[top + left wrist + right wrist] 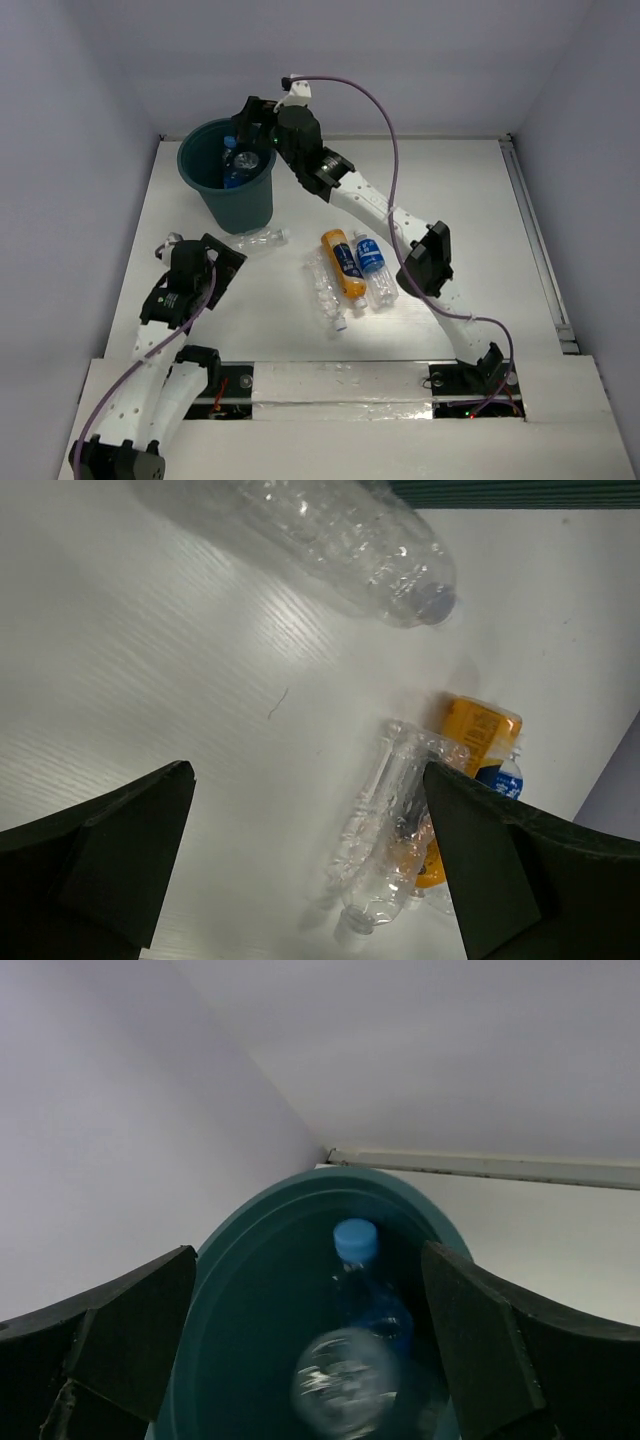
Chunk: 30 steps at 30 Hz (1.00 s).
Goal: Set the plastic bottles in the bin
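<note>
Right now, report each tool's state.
Left tool: open, holding nothing.
Right tool: open, empty, above the teal bin.

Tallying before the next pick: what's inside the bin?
Inside the bin, a blue-capped bottle with a blue label and a blurred clear bottle near it. The bin's bottom is dark, and the right gripper covers part of the opening from above, so more may be hidden.

Bright even light, soft shadows; clear bottle [345, 1380] v. blurred.
</note>
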Motion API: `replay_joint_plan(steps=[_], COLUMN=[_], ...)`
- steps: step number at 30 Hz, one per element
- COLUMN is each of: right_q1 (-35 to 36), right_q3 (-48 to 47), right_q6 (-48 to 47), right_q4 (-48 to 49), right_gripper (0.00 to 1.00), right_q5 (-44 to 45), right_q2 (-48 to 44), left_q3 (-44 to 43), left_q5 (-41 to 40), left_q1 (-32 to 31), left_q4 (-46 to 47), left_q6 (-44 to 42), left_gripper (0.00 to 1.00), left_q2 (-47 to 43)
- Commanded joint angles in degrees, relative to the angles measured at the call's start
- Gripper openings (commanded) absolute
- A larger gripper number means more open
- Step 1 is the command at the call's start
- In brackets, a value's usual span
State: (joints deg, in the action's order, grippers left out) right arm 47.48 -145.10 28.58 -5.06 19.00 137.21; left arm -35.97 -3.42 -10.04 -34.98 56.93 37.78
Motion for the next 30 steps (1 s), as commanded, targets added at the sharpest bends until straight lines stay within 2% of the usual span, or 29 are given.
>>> replay_joint_plan(steps=[1, 4, 5, 6, 8, 9, 10, 12, 14, 18, 20, 25, 30], right_q1=[0.8, 0.8, 0.8, 0.8, 0.8, 0.8, 0.8, 0.8, 0.8, 0.8, 0.8, 0.8, 0.8], right_q3=[2.1, 11.2, 14.6, 23.3, 33.3, 38.4, 47.7, 55.7, 66.4, 80.3, 85.4, 90.7, 92.4], right_q6=[-4.2, -4.7, -4.7, -4.3, -4.0, -3.7, -3.6, -2.6, -2.0, -0.1, 0.2, -0.2, -1.2], right_q4=[2.8, 2.5, 2.9, 4.3, 7.2, 8.4, 9.7, 9.5, 8.7, 6.6, 5.3, 0.9, -2.6], right_gripper=[1.00, 0.99, 0.97, 0.83, 0.62, 0.51, 0.50, 0.50, 0.53, 0.68, 0.71, 0.78, 0.83], right_q5=[-0.6, -0.4, -0.5, -1.1, -2.4, -4.4, -5.4, -7.0, -9.9, -13.1, -14.7, -16.6, -17.9], right_q2=[-8.0, -16.2, -22.1, -25.5, -32.8, -39.8, -43.2, -52.2, -57.4, -68.1, -72.7, -79.2, -81.7], left_q3=[3.6, 6.3, 6.9, 8.4, 10.1, 11.4, 11.9, 12.7, 14.3, 17.2, 18.4, 18.6, 19.2], left_q5=[5.6, 7.2, 7.4, 7.7, 9.2, 9.0, 7.7, 6.2, 4.4, 0.2, -1.5, -5.1, -4.2], left_q1=[1.8, 3.4, 4.1, 5.1, 5.6, 5.6, 6.2, 6.2, 6.2, 6.2, 6.8, 7.8, 9.0], left_q4=[9.5, 14.6, 15.6, 17.6, 20.3, 22.7, 23.7, 25.6, 27.4, 31.3, 32.9, 36.7, 44.5], left_q6=[6.5, 9.0, 10.3, 11.4, 13.6, 15.8, 16.8, 18.9, 22.5, 28.4, 30.8, 33.3, 34.0], left_gripper=[0.99, 0.99, 0.99, 0.99, 0.99, 0.99, 0.99, 0.99, 0.99, 0.99, 0.99, 0.99, 0.99], left_q2=[2.6, 5.5, 6.2, 7.4, 8.1, 8.3, 8.3, 8.0, 7.7, 6.5, 6.6, 9.8, 15.9])
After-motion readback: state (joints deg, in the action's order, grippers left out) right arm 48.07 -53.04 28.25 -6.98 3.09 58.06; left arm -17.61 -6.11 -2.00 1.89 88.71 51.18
